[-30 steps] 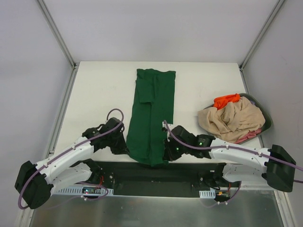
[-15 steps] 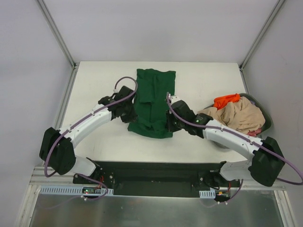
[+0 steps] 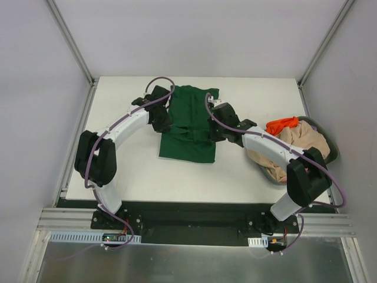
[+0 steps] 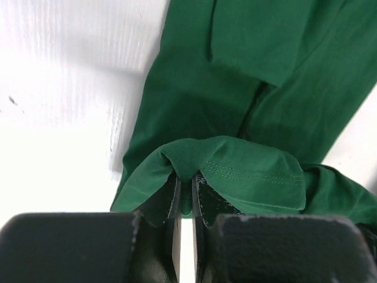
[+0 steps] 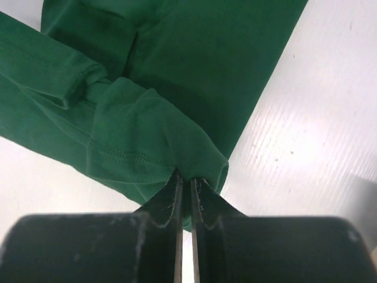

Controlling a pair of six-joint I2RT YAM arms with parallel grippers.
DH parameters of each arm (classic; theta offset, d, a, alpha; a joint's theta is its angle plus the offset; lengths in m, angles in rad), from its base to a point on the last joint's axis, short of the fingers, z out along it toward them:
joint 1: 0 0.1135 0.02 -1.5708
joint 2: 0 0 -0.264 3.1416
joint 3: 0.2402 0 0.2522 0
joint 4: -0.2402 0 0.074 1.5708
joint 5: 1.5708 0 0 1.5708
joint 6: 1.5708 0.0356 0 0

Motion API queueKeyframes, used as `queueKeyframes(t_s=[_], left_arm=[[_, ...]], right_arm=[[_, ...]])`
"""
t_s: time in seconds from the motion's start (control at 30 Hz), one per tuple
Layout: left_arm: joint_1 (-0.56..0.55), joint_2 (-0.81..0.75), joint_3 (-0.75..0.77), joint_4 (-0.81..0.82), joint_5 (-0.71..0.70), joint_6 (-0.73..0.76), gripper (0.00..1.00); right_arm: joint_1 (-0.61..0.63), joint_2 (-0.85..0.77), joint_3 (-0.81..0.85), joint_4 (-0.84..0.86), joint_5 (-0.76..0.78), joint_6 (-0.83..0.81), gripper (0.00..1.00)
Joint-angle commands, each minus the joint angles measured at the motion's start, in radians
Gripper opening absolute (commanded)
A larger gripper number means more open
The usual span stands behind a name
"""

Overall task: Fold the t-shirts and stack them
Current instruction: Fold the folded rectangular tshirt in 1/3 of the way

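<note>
The dark green t-shirt (image 3: 187, 141) lies on the white table (image 3: 118, 171), doubled over on itself, its fold line toward the near side. My left gripper (image 3: 166, 125) is shut on a pinch of its hem at the left edge; in the left wrist view the cloth bunches between the fingers of the left gripper (image 4: 187, 180). My right gripper (image 3: 211, 132) is shut on the hem at the right edge, and the right wrist view shows the right gripper (image 5: 185, 177) pinching green cloth (image 5: 147, 130). A beige t-shirt (image 3: 291, 150) and an orange t-shirt (image 3: 281, 124) are heaped at the right.
The heap sits in a dark round basket (image 3: 331, 148) at the table's right edge, under my right forearm. Metal frame posts (image 3: 70, 41) rise at the far corners. A black rail (image 3: 188, 215) runs along the near edge.
Both arms have carried the shirt's near hem away from the near edge toward the far end. The long green strip now lies folded to about half its length.
</note>
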State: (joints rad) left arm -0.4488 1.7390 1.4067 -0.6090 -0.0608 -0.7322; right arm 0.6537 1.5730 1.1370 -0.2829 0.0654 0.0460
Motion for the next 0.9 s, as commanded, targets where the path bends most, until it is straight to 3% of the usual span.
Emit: queueKeyframes(t_s=[0.0,0.57,0.7,0.77,0.87], left_arm=[[0.027,0.068,0.089,-0.009,0.009,0.066,0.00],[0.065,0.298,0.248,0.008,0.095,0.185,0.00],[0.073,0.324,0.258,0.008,0.081,0.179,0.10],[0.078,0.326,0.259,0.008,0.067,0.180,0.22],[0.079,0.314,0.271,0.009,0.073,0.201,0.41]], right_arm=[[-0.031,0.068,0.096,0.040,-0.047,-0.066,0.01],[-0.086,0.239,0.171,0.085,-0.001,-0.089,0.01],[-0.095,0.269,0.181,0.097,-0.010,-0.078,0.05],[-0.098,0.288,0.194,0.097,-0.009,-0.077,0.06],[-0.106,0.295,0.217,0.062,-0.012,-0.072,0.21]])
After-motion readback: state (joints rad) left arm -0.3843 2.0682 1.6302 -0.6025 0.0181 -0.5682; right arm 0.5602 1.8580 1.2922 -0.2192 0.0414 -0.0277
